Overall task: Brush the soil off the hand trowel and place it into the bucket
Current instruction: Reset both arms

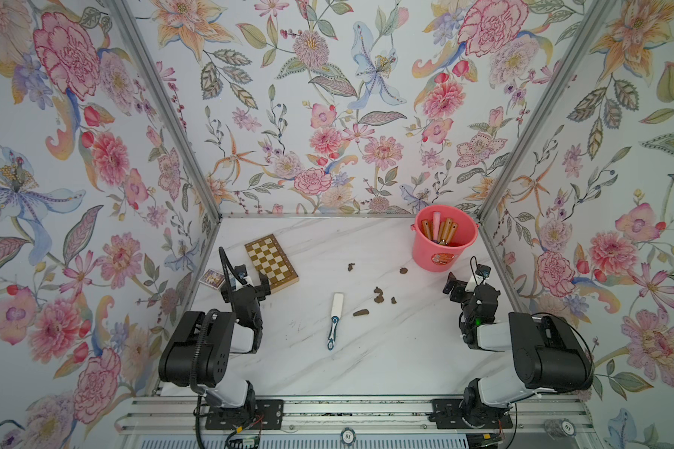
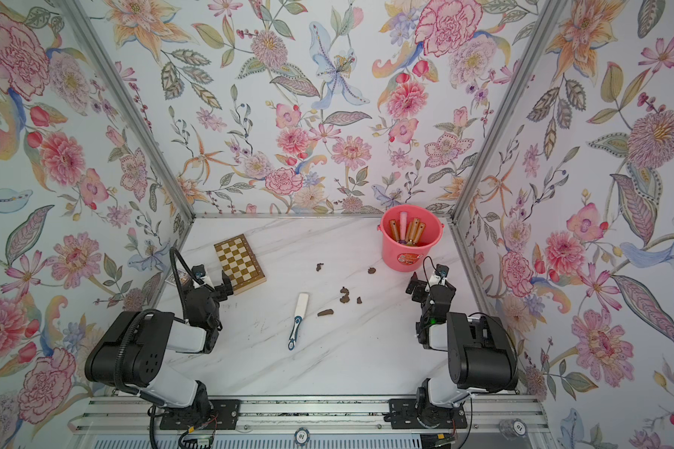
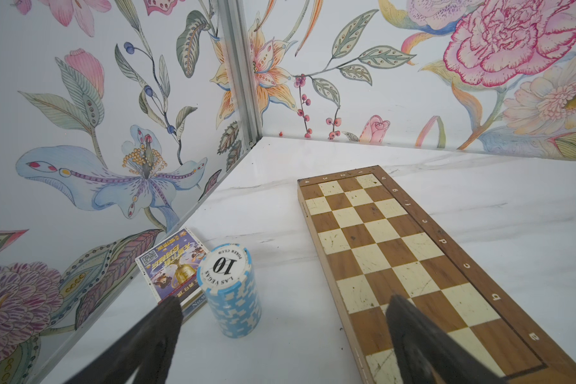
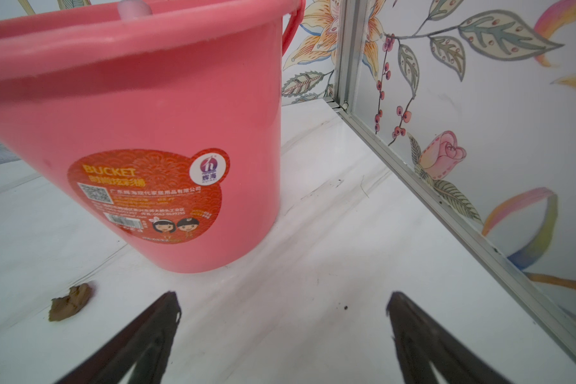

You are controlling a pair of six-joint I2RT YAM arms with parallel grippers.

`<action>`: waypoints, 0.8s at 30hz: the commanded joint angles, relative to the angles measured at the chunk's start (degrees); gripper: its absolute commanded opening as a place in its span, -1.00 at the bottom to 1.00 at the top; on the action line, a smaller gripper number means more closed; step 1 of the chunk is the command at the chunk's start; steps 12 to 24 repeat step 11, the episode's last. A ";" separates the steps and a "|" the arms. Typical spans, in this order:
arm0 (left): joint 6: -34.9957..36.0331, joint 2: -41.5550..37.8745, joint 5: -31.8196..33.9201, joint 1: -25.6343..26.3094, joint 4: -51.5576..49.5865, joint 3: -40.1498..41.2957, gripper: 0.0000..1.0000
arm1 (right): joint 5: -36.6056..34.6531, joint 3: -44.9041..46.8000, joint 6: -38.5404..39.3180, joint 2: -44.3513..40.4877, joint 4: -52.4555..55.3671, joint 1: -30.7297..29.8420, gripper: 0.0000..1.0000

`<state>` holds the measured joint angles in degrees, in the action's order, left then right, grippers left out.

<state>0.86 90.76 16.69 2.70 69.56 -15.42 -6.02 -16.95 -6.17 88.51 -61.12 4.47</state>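
Observation:
The coral-pink bucket (image 1: 425, 252) (image 2: 392, 252) (image 4: 147, 99) stands at the back right, its sticker facing me. Several wooden handles and a pink one stick up inside it. Their heads are hidden, so I cannot make out the hand trowel. Brown soil lumps (image 1: 378, 295) (image 2: 344, 296) (image 4: 70, 301) lie scattered mid-table. A white-and-blue brush (image 1: 334, 320) (image 2: 298, 320) lies flat at the centre. My left gripper (image 1: 251, 278) (image 2: 214, 279) (image 3: 285, 301) hangs open at the left, holding nothing. My right gripper (image 1: 464, 283) (image 2: 429, 285) (image 4: 283, 296) is open over bare table just in front of the bucket.
A folded chessboard (image 1: 271, 263) (image 3: 396, 259) lies at the back left, under one left finger. A stack of blue poker chips (image 3: 230, 289) and a card box (image 3: 172, 262) sit by the left wall. Floral walls close in three sides.

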 commanded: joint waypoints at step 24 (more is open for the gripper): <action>0.51 -0.06 -2.02 -0.07 1.56 -0.01 0.98 | -0.57 -0.68 0.73 0.08 -0.45 -0.43 0.98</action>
